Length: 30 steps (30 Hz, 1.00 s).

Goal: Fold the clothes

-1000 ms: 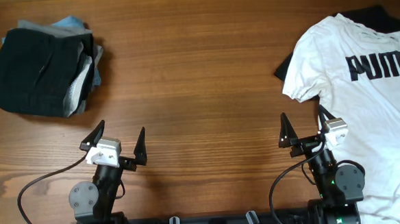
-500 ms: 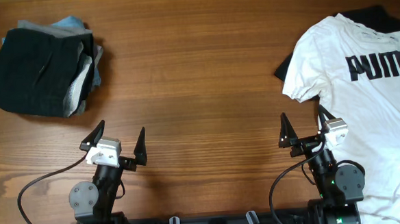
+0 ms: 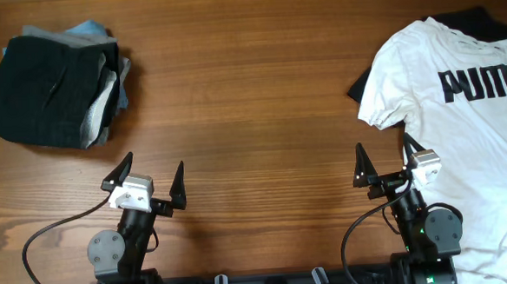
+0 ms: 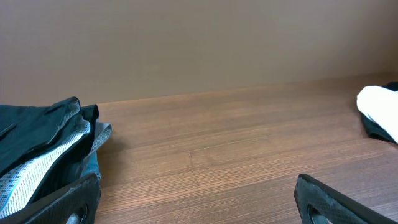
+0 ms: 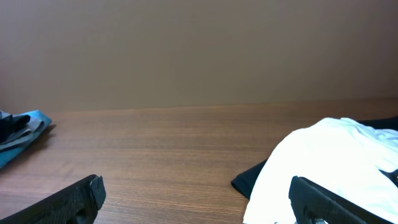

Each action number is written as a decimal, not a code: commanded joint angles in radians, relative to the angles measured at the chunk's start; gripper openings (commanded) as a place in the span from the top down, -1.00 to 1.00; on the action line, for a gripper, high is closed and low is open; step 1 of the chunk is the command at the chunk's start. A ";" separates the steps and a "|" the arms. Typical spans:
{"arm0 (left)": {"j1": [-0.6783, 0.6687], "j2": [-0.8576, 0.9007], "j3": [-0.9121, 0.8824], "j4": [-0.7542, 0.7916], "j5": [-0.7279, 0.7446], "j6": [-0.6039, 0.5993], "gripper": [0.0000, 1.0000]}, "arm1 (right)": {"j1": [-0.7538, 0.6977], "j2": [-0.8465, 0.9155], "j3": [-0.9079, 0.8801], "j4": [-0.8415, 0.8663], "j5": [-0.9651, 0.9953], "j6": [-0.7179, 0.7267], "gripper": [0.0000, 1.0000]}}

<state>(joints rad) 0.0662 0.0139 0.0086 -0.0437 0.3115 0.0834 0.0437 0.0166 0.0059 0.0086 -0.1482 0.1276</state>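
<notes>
- Unchanged against both earlier overhead views: no shift in either arm, in any garment or in any fold.
- Nearest the bases, right gripper (image 3: 384,152): fingers spread wide, nothing between them, standing at the left border of the white T-shirt (image 3: 462,148). Outer fingertip seen over that border from above; contact not determinable.
- Level with it, left gripper (image 3: 151,169): fingers likewise spread wide and empty, well apart from the T-shirt to its left, above bare table (image 3: 251,90).
- T-shirt proper: laid flat, chest up, black lettering legible, right part cut off by the overhead frame. Long axis pointing away from the arm bases, hem end near, neck end far.
- Just beyond the right gripper, sleeve (image 3: 378,109): bunched, projecting from the T-shirt's left side toward mid-table. Same white cloth ahead and to the right of the fingers in the right wrist view (image 5: 323,162).
- Farther on, black garment (image 3: 473,19): beneath the T-shirt, visible only past its far shoulder and as a corner under the sleeve.
- Farthest from the T-shirt, stack of garments (image 3: 50,83): dark, grey and blue layers, across the table to the left, ahead and left of the left gripper. Judged already folded.
- Judgement: right arm far the nearer to the T-shirt, with sleeve or left border the likely first hold. Long reach across the table required of the left arm for any share in the fold.
</notes>
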 commanded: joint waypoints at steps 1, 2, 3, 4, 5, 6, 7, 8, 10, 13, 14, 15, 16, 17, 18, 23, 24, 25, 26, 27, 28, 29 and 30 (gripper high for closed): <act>-0.005 -0.007 0.014 0.029 0.036 -0.128 -1.00 | -0.006 -0.001 0.018 -0.014 -0.039 0.007 -0.99; -0.005 -0.007 0.035 0.032 0.036 -0.179 -1.00 | -0.006 0.000 0.048 -0.050 -0.063 0.025 -0.99; -0.005 -0.007 0.070 0.032 0.036 -0.204 -1.00 | -0.006 0.000 0.086 -0.097 -0.063 0.051 -0.99; -0.005 -0.007 0.107 0.032 0.036 -0.204 -1.00 | -0.006 0.010 0.144 -0.166 -0.063 0.059 -0.99; -0.005 -0.002 0.142 0.031 0.032 -0.204 -1.00 | -0.006 0.030 0.193 -0.214 -0.063 0.058 -0.99; -0.005 0.023 0.201 0.004 0.027 -0.205 -1.00 | -0.006 0.076 0.265 -0.279 -0.063 0.059 -1.00; -0.005 0.058 0.257 -0.046 0.026 -0.205 -1.00 | -0.006 0.134 0.335 -0.340 -0.064 0.060 -0.99; -0.005 0.125 0.336 -0.130 0.007 -0.221 -1.00 | -0.006 0.234 0.433 -0.415 -0.064 0.060 -0.99; -0.005 0.308 0.505 -0.301 0.002 -0.224 -1.00 | -0.006 0.419 0.586 -0.495 -0.116 0.058 -0.99; -0.005 0.592 0.768 -0.525 0.002 -0.223 -1.00 | -0.006 0.768 0.866 -0.668 -0.207 0.055 -0.99; -0.005 0.697 0.869 -0.612 0.002 -0.223 -1.00 | -0.006 0.875 0.961 -0.741 -0.226 0.047 -0.99; -0.005 0.843 1.008 -0.732 0.002 -0.223 -1.00 | -0.006 1.046 1.123 -0.875 -0.242 -0.013 -0.99; -0.005 0.958 1.117 -0.833 0.002 -0.223 -1.00 | -0.006 1.178 1.256 -0.987 -0.242 -0.097 -1.00; -0.005 1.016 1.170 -0.880 0.002 -0.223 -1.00 | -0.006 1.262 1.346 -1.050 -0.242 -0.133 -1.00; -0.005 1.107 1.250 -0.949 0.002 -0.223 -1.00 | -0.006 1.356 1.435 -1.109 -0.242 -0.139 -0.99; -0.005 1.283 1.335 -1.023 0.044 -0.220 -1.00 | -0.034 1.598 1.539 -1.015 0.002 0.016 -0.89; -0.005 1.284 1.335 -1.023 0.058 -0.219 -1.00 | -0.051 1.659 1.539 -0.973 0.038 0.060 -0.68; -0.005 1.284 1.335 -1.023 0.059 -0.220 -1.00 | -0.060 1.703 1.539 -0.941 0.039 0.058 -0.47; -0.005 1.284 1.335 -1.023 0.059 -0.220 -1.00 | -0.065 1.751 1.538 -0.912 0.055 0.059 -0.24; -0.005 1.284 1.335 -1.023 0.059 -0.220 -1.00 | -0.067 1.802 1.538 -0.888 0.065 0.059 -0.20; -0.005 1.284 1.335 -1.024 0.059 -0.220 -0.99 | -0.067 1.861 1.539 -0.872 0.067 0.062 -0.18; -0.005 1.284 1.335 -1.024 0.059 -0.220 -0.99 | -0.067 1.921 1.539 -0.863 0.068 0.066 -0.11; -0.005 1.284 1.335 -1.024 0.059 -0.220 -1.00 | -0.069 1.981 1.538 -0.853 0.092 0.073 0.10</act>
<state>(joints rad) 0.0654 1.2991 1.3182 -1.0695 0.3477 -0.1345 -0.0254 1.8858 1.5288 -0.8589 -0.1215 0.1680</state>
